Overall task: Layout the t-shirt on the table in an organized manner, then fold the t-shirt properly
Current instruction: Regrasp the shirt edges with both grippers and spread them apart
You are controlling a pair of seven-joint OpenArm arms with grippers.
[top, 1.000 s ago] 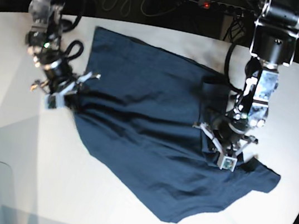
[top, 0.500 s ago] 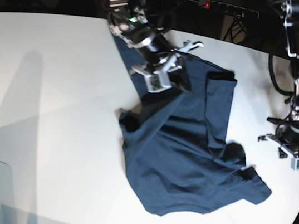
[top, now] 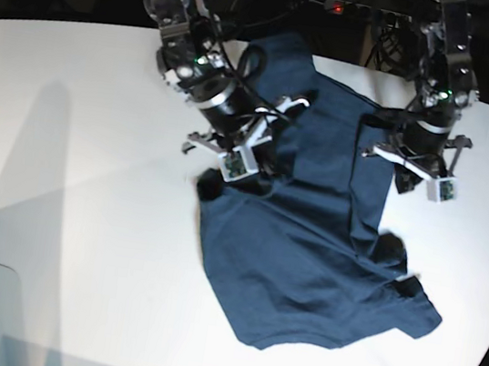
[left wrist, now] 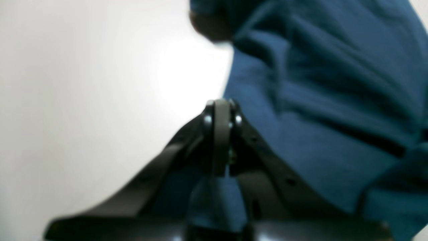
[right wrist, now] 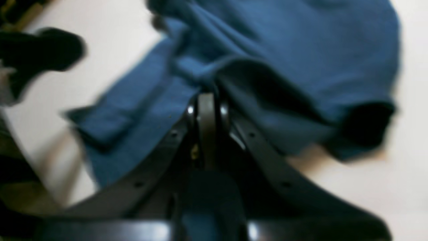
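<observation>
Across the middle of the table [top: 56,210], the t-shirt [top: 304,275] lay only partly spread, with folds, where a second earlier it had been spread wide. The right gripper [top: 234,158] had swept in from the left side toward the middle and pinched navy cloth, jaws clamped thin on a fold. The left gripper [top: 412,171] had gone out to the right edge empty, then come back in, and pressed closed on fabric near the dark collar band. In my judgement the laying-out had gone backward, so spreading must come again before any fold. Around the shirt the white top was smooth and bare. Behind it stood a dark room with cables and a power strip [top: 371,13].
</observation>
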